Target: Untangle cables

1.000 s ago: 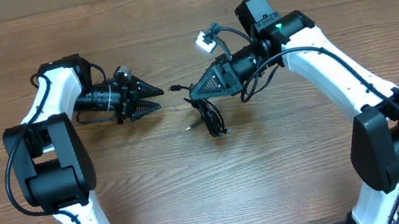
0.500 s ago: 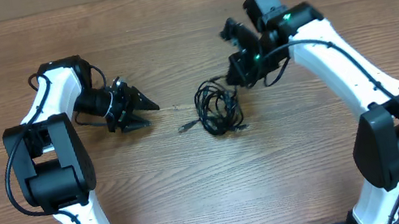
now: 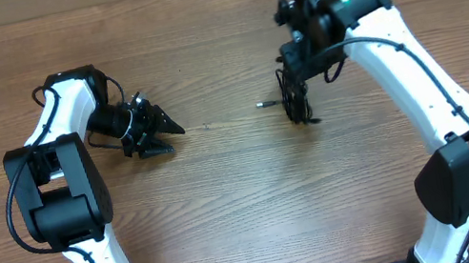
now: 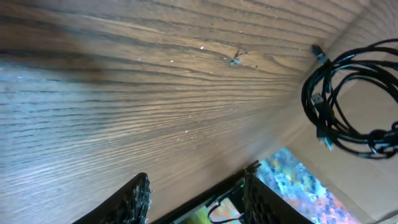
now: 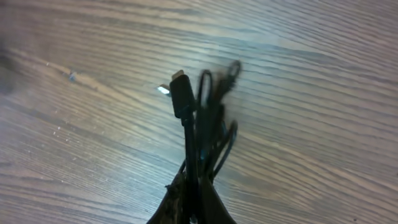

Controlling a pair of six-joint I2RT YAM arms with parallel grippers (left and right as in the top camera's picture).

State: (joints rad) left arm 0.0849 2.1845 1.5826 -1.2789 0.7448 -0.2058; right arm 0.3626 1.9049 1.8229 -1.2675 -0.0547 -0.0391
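Note:
The cables (image 3: 294,102) are a bundle of thin black cords hanging from my right gripper (image 3: 294,71) at the table's right centre, with a silver-tipped plug sticking out to the left. In the right wrist view the gripper (image 5: 194,198) is shut on the cables (image 5: 202,118), which dangle in a narrow bunch over the wood. My left gripper (image 3: 168,129) is open and empty at the left, well apart from the bundle. In the left wrist view its fingers (image 4: 196,194) are spread, and the cables (image 4: 348,99) show as loops at the far right.
The wooden table (image 3: 229,210) fills the overhead view. Both white arms (image 3: 78,178) reach in from the near edge. A cardboard wall runs along the far edge.
My right gripper has lowered the held cables slightly and carried them right and farther back; the loose loops have drawn into a hanging bunch. The left gripper has pulled back slightly to the left.

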